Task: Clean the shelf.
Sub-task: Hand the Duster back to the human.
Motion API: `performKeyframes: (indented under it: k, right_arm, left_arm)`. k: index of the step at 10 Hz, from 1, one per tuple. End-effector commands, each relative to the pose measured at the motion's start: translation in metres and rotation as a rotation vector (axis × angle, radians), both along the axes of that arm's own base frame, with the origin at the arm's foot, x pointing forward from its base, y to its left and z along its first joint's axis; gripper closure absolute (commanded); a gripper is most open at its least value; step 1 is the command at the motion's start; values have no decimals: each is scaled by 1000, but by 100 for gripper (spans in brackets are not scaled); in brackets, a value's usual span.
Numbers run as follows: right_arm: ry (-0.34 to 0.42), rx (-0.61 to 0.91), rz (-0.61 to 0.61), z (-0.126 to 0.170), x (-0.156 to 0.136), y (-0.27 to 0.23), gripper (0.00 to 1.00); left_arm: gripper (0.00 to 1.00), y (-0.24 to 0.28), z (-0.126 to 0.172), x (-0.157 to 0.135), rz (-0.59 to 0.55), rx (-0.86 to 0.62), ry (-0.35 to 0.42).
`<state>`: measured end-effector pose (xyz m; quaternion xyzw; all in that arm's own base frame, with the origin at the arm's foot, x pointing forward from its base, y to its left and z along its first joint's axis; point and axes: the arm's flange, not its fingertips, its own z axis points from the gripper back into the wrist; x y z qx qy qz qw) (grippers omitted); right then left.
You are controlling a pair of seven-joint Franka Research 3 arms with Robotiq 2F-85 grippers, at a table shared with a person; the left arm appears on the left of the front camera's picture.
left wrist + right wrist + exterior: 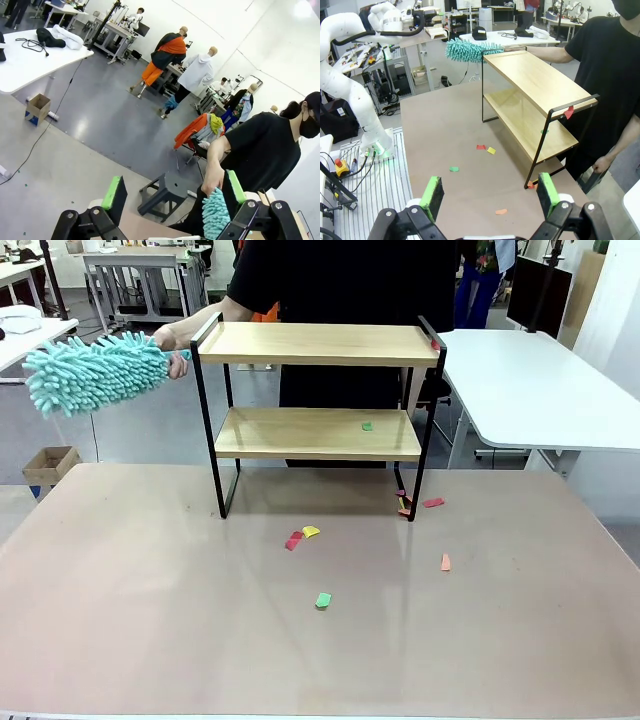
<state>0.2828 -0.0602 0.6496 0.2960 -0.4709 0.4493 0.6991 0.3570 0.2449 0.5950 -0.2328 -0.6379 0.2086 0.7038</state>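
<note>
Green pads mark my left claw [172,200], which is spread wide and grasps nothing; past its fingers I see the person's hand [214,178] gripping a teal fluffy duster [216,214]. My right claw [490,195] is likewise released and empty, hanging above the tan surface [445,130]. Beyond it stands the shelf [318,390], upright near the far edge of the surface, right in front of the person. Its top board has a red scrap at its right end, and the duster's head reaches out past its left end, level with that board. One green scrap [367,426] lies on the lower board toward its right end. Small paper scraps dot the surface in front of the shelf: a red and yellow pair [301,536], a green one [323,600], an orange one [446,562], and a red one [433,503] beside the shelf's right foot.
</note>
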Motion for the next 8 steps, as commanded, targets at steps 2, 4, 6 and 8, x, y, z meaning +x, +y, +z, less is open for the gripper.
performKeyframes:
  k: [2,4,6,8]
  right_arm:
    - [-20,18,8,2,1,1,0]
    - [-20,18,8,2,1,1,0]
    - [-20,18,8,2,1,1,0]
    - [-20,18,8,2,1,1,0]
  left_arm:
    - [0,-2,-1,-2,3,0,0]
    - [0,-2,-1,-2,3,0,0]
    - [0,-2,-1,-2,3,0,0]
    - [0,0,0,0,1,0,0]
